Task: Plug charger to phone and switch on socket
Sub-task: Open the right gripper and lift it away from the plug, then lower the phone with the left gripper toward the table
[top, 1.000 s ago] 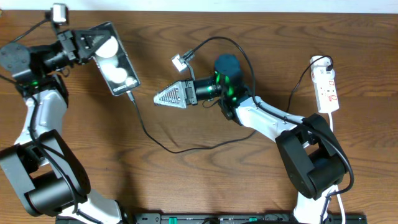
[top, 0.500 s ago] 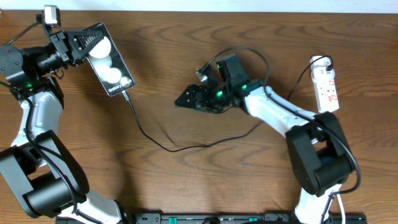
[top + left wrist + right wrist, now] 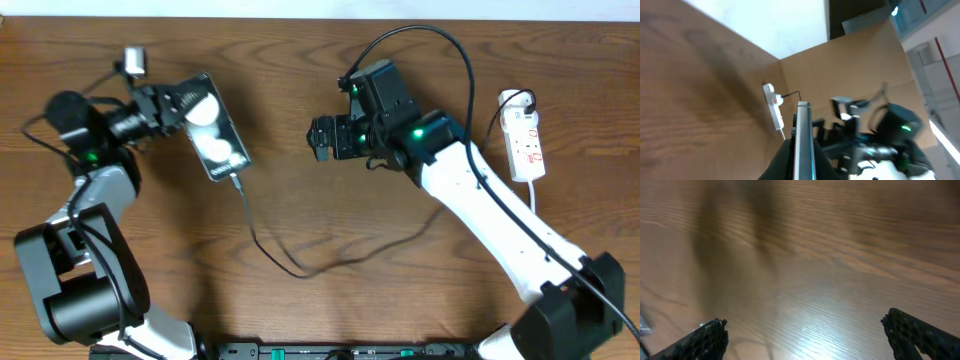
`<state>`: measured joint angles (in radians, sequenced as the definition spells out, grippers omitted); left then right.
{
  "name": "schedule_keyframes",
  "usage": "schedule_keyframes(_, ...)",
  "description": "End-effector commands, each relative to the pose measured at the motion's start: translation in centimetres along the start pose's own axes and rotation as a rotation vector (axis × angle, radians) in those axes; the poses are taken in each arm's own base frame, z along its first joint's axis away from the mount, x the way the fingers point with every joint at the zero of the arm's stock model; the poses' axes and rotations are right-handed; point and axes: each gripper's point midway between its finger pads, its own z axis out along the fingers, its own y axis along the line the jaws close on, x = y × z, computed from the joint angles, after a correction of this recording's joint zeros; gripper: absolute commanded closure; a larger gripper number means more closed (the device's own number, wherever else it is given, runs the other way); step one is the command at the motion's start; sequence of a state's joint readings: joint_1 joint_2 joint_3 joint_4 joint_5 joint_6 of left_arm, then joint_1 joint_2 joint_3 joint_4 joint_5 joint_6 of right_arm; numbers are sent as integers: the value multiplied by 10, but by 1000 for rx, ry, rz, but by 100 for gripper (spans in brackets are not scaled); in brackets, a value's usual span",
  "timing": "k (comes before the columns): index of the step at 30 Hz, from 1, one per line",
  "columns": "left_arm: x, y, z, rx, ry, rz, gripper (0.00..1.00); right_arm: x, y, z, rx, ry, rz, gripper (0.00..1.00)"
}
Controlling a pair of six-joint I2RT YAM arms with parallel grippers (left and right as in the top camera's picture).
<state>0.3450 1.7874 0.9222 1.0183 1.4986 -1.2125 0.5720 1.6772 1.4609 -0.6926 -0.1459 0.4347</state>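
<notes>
The left gripper [image 3: 178, 100] is clenched on the upper end of the phone [image 3: 215, 130] and holds it at the left part of the table [image 3: 150, 270], tilted, w/ the two white round blobs facing up to the overhead camera. In the left wrist view the phone [image 3: 803, 140] shows only its thin edge, standing between the fingers. The charger [image 3: 249, 218] has its small plug tip at the lower end of the phone, touching it; whether it sits fully in the port one cannot tell. From there the black cable runs down over the wood, curves along the front-centre of the table and goes up toward the right arm. The right gripper [image 3: 322, 138] is near the middle of the table, released, jaws wide apart, holding nothing; in the right wrist view only bare wood lies between its fingertips [image 3: 710, 337]. The socket [image 3: 525, 135] lies at the far right edge, well apart from both grippers, approx. lengthwise front to back, w/ a black plug at its top end. Its switch position is too small to read.
</notes>
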Motion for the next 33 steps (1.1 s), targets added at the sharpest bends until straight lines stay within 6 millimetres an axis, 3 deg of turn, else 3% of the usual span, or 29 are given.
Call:
schedule_keyframes(1, 2, 16, 7, -40, -61, 52, 93, -10, -7, -13, 78, -61, -36, 1)
schedule_keyframes(6, 7, 72, 9, -206, -148, -133, 93, -9, -7, -18, 78, -61, -36, 1)
schedule_keyframes(10, 15, 113, -2, -384, -206, -218, 93, -8, -8, -18, 85, -55, -35, 1)
schedule_keyframes(17, 46, 166, -30, -678, -205, -285, 92, -8, -10, -18, 96, -58, -35, 1)
schedule_keyframes(33, 95, 202, -69, -981, -143, -429, 93, -7, -10, -18, 96, -55, -35, 1)
